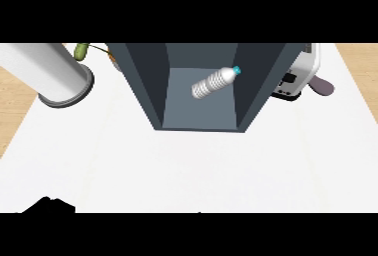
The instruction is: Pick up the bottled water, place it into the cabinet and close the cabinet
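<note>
Left hand [49, 205] nearest, only a black sliver at lower-left edge; can't tell if released or clenched. Right hand not in view. Counter [184, 170] white, w/ cabinet [255, 100] standing open and bottled water [212, 83] inside it, nothing holding it. Risk: bottle looks to lie on its side, so it may roll twd the open front & block closing. Long axis diagonal; teal cap [236, 69] pts up-right, twd the back, base down-left.
</note>
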You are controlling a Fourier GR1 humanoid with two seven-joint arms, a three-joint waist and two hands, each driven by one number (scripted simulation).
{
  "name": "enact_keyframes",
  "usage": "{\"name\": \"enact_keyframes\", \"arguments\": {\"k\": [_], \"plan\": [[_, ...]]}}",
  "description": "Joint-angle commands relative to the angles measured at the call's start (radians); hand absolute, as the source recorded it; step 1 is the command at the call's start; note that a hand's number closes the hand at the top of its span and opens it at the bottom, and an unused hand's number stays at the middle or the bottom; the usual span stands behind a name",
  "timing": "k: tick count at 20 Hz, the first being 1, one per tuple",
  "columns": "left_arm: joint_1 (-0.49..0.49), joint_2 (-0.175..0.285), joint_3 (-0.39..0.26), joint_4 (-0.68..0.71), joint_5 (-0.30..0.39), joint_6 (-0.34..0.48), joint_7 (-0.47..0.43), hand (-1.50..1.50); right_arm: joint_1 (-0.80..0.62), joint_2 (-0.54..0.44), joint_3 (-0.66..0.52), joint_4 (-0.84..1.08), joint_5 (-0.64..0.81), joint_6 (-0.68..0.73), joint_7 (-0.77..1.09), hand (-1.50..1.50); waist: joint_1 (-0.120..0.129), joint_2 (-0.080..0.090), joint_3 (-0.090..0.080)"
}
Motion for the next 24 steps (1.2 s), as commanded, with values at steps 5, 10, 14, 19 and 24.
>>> {"name": "enact_keyframes", "arguments": {"k": [5,10,14,19,24], "plan": [[0.163,0.07,0.138,-0.036,0.088,-0.147,-0.07,1.5,-0.303,0.249,-0.19,0.195,-0.035,-0.017,0.15,1.5,-0.001,0.006,0.002],[0.24,0.07,0.169,-0.017,0.096,-0.223,-0.108,1.5,-0.457,0.253,-0.351,0.414,-0.145,0.012,0.085,1.5,0.006,0.009,0.002],[0.271,0.071,0.2,-0.092,0.119,-0.218,-0.06,1.5,-0.509,0.254,-0.415,0.542,-0.176,0.051,0.02,1.5,-0.001,0.008,0.003],[0.298,0.084,0.276,-0.051,0.159,-0.3,-0.071,1.5,-0.558,0.254,-0.501,0.733,-0.23,0.127,-0.081,1.5,-0.002,0.009,0.003],[0.285,0.118,0.364,-0.032,0.23,-0.35,-0.042,1.5,-0.591,0.254,-0.536,0.903,-0.24,0.175,-0.159,1.5,-0.005,0.01,0.003]]}}
